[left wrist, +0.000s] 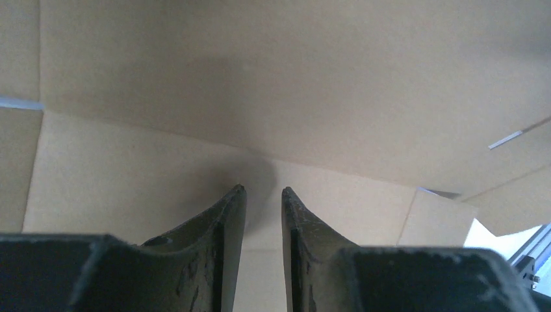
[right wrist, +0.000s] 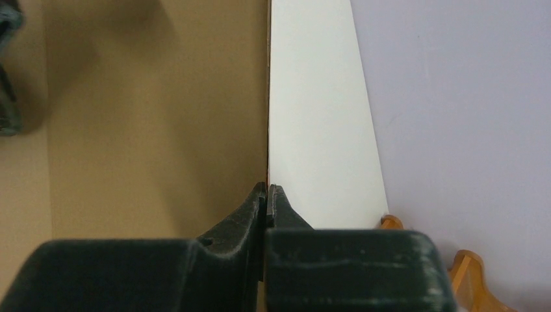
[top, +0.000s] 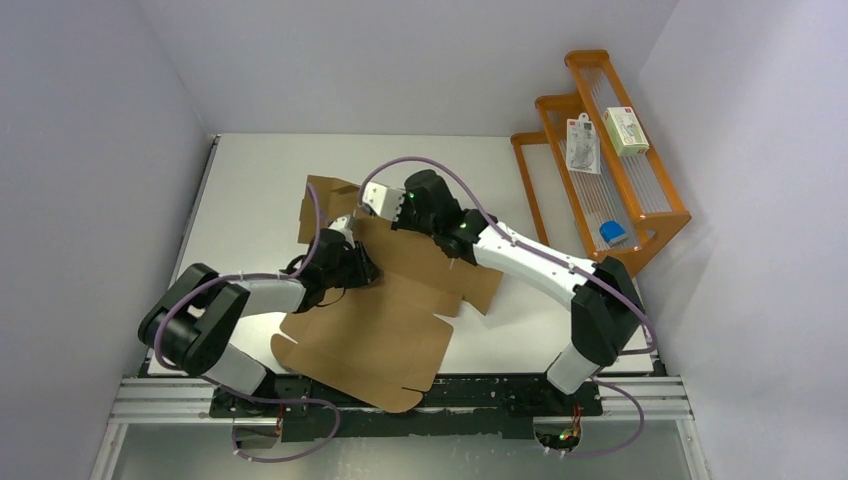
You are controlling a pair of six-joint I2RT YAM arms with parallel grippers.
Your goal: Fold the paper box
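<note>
Right gripper [right wrist: 267, 190] was clamped on an edge of the paper box [top: 370, 335], spread on the table [top: 250, 180]; left gripper [left wrist: 260, 192] was held slightly parted, empty. Its board was judged light, stiff, best taken at flap edges.

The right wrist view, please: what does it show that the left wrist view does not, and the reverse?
Only the right wrist view shows the right pincer shut on the edge of the paper box, plus the wall and a corner of the orange rack. Only the left wrist view shows the left pincer, slightly open and empty, over a crease, and a metal rail. Both show the brown cardboard.
</note>
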